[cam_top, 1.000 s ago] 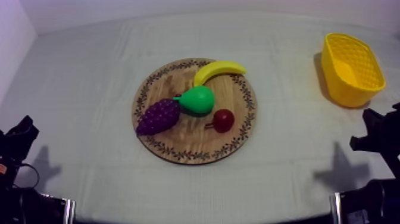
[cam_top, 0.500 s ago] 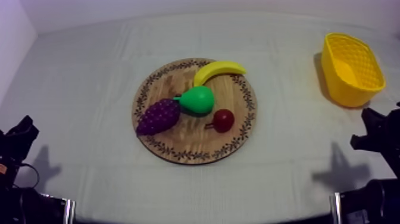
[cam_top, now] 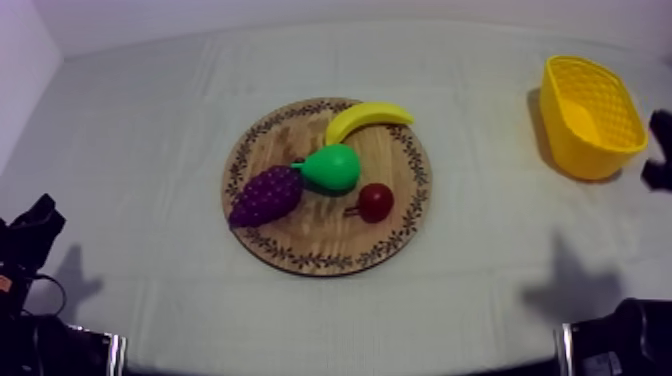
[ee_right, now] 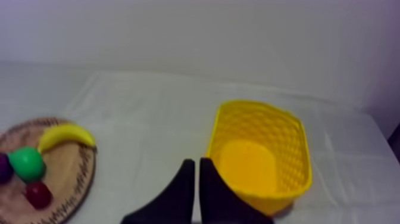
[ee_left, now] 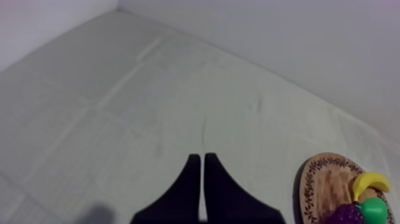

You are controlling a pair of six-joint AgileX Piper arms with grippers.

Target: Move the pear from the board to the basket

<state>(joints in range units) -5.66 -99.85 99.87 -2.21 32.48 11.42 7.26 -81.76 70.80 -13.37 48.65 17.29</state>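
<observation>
Left arm [cam_top: 30, 235] low at the near edge, 8 o'clock of the wooden board [cam_top: 300, 248]. Left jaws pressed together in a narrow wedge, nothing held, over bare cloth; the board sits well off at 4 o'clock of the tips. Worktop [cam_top: 150, 150] is bare all round the board, with open cloth on every side.

Pear [cam_top: 333, 167] lies on the board near its middle, not gripped. Grapes [cam_top: 266, 196] touch it at 8 o'clock, small red fruit [cam_top: 376, 202] is near at 4 o'clock, banana [cam_top: 365, 118] is just beside at 1 o'clock, on the rim.

Yellow basket [cam_top: 560, 140] stands at 2 o'clock of the board, well apart. Right arm [cam_top: 660, 160] is a black blur just beside the basket at 4 o'clock. Right jaws also pressed together, holding nothing, tips at the basket's near wall; pear well apart at 9 o'clock of them.
</observation>
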